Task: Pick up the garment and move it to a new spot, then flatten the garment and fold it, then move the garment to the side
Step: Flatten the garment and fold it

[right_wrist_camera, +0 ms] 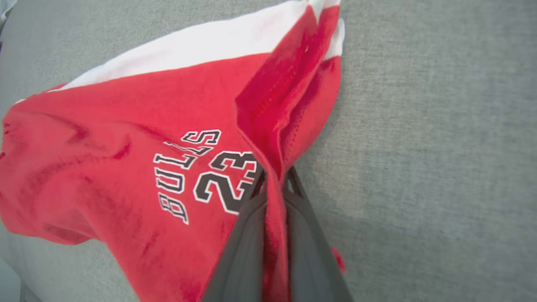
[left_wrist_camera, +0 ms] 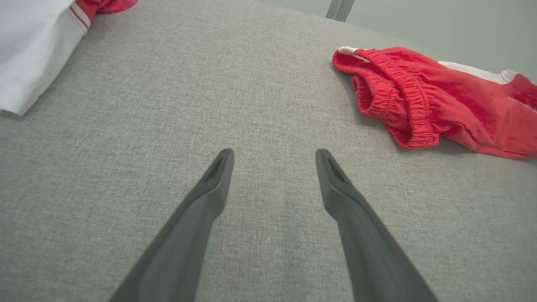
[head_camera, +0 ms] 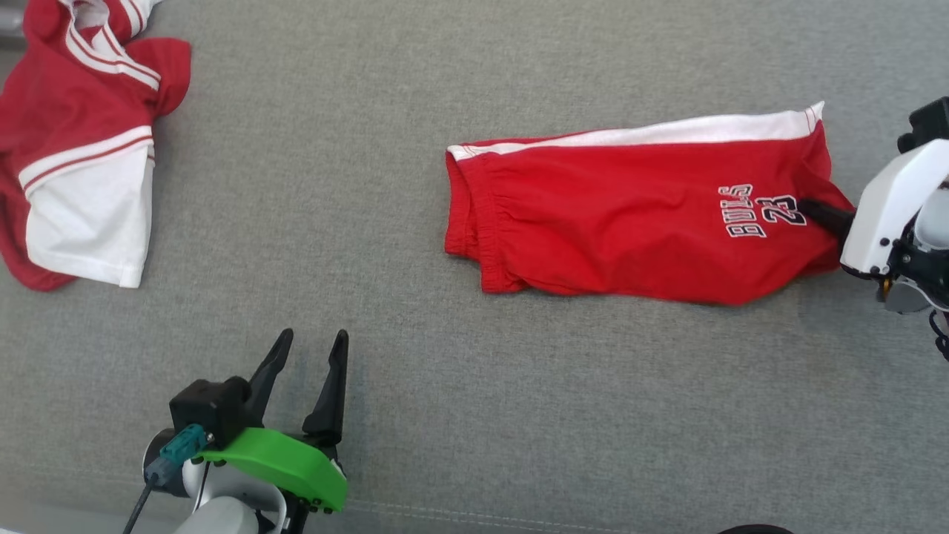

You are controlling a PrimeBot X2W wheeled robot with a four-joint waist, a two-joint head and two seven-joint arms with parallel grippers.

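The garment (head_camera: 623, 222) is a pair of red shorts with a white side stripe and "BULLS 23" in print, lying folded on the grey surface at the right of the head view. My right gripper (head_camera: 812, 209) comes in from the right edge and is shut on the hem of the shorts (right_wrist_camera: 176, 138); in the right wrist view a ridge of red cloth is pinched between its two dark fingers (right_wrist_camera: 243, 235). My left gripper (head_camera: 308, 345) rests open at the lower left, well clear of the shorts (left_wrist_camera: 423, 100), its fingers (left_wrist_camera: 209, 188) apart over bare fabric.
A red and white jersey (head_camera: 78, 141) lies crumpled at the top left, its white edge (left_wrist_camera: 29, 50) at the left wrist view's upper left corner. The grey fabric surface (head_camera: 474, 386) stretches between the two garments. A seam line runs along the near edge.
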